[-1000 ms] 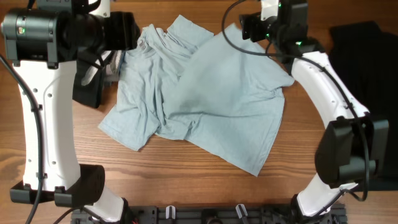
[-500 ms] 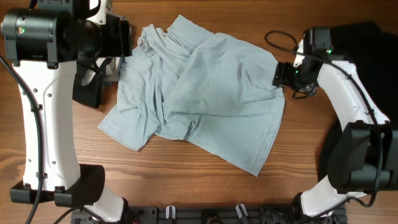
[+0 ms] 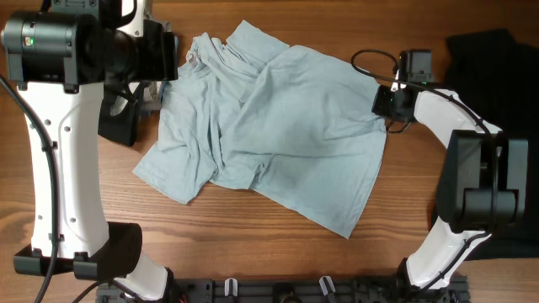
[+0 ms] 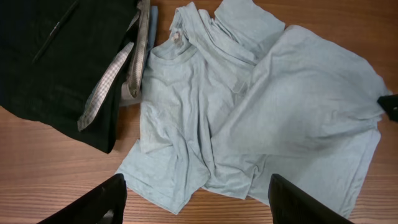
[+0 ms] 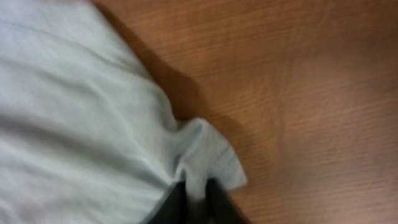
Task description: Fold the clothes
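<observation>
Cloth, soft and rumpled: the pale blue shirt [image 3: 278, 135] sprawls across the wood-grain bench [image 3: 253, 261]. The right fingers [image 5: 166, 210] pinch a puckered corner of its edge; the left fingers [image 4: 93, 205] hang wide apart, empty, above it.

A robotics lab bench: my white-and-black left arm [image 3: 63, 168] and right arm [image 3: 446, 105] stand on a black rail [image 3: 278, 290] at a brown wood-grain tabletop's [image 3: 253, 244] edge.

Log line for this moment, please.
phase: grasp | light blue shirt: crumpled, unfolded | right hand: shut on shirt edge | left hand: open, empty
</observation>
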